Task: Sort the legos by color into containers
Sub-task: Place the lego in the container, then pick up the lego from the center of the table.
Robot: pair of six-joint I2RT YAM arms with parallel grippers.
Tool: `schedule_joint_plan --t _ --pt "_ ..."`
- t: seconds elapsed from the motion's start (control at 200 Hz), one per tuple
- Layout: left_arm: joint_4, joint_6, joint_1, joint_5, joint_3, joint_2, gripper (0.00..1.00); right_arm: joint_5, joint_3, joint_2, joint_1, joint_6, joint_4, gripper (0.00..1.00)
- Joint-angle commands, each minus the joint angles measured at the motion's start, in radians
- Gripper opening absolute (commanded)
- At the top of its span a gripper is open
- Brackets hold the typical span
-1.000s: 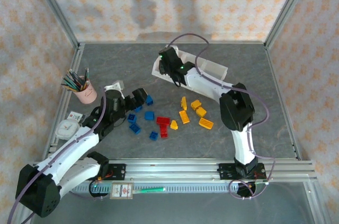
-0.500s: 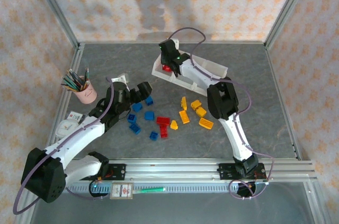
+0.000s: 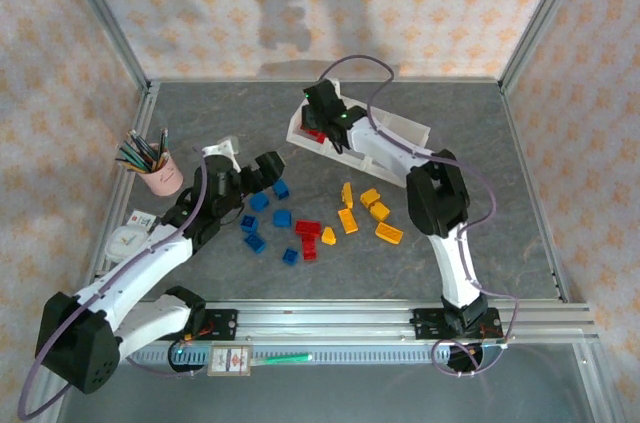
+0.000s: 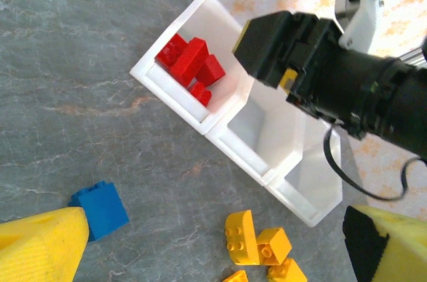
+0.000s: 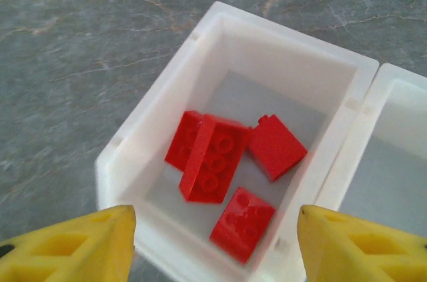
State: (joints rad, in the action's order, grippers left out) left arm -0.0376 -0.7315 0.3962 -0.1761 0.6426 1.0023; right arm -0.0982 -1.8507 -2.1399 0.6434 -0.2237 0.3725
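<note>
Counting four red legos [image 5: 210, 159] inside the left-end compartment of the containers [image 5: 150, 105]; puts the sorting at roughly a fifth done, as a judgement. Finds the middle and far compartments bare. Leaves loose on the table [image 3: 200, 113] two red bricks [image 3: 308, 233], about six blue bricks [image 3: 283, 217] and about six yellow-orange bricks [image 3: 375, 205], all scattered between the arms and well apart from the tray. Shows the right tool [image 5: 213, 242] spread apart and empty, directly above the red compartment. Shows the left tool [image 4: 210, 245] spread wide too, nothing between its yellow fingers, near the blue bricks. Reads no brand, label or writing anywhere: too small to tell on the white card [image 3: 228, 361] at the near rail or on the round dial [image 3: 125, 241] beside the pink pencil cup [image 3: 165, 175].
</note>
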Motion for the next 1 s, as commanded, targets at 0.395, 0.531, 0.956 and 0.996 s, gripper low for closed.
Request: schedule_joint_plan --t 0.395,0.531,0.956,0.996 --pt "0.196 0.009 -0.011 0.031 -0.115 -0.296 0.99 0.061 0.457 0.361 0.132 -0.044 -0.043 0.78" --pt "0.260 -0.002 -0.011 0.048 -0.145 -0.369 0.99 0.095 0.566 0.407 0.180 -0.055 -0.046 0.81" --pt "0.350 -0.059 -0.011 0.076 -0.228 -0.503 0.99 0.138 0.734 0.429 0.345 -0.056 -0.046 0.85" --pt "0.352 -0.061 -0.011 0.076 -0.231 -0.506 0.99 0.129 0.733 0.420 0.355 -0.056 -0.037 0.85"
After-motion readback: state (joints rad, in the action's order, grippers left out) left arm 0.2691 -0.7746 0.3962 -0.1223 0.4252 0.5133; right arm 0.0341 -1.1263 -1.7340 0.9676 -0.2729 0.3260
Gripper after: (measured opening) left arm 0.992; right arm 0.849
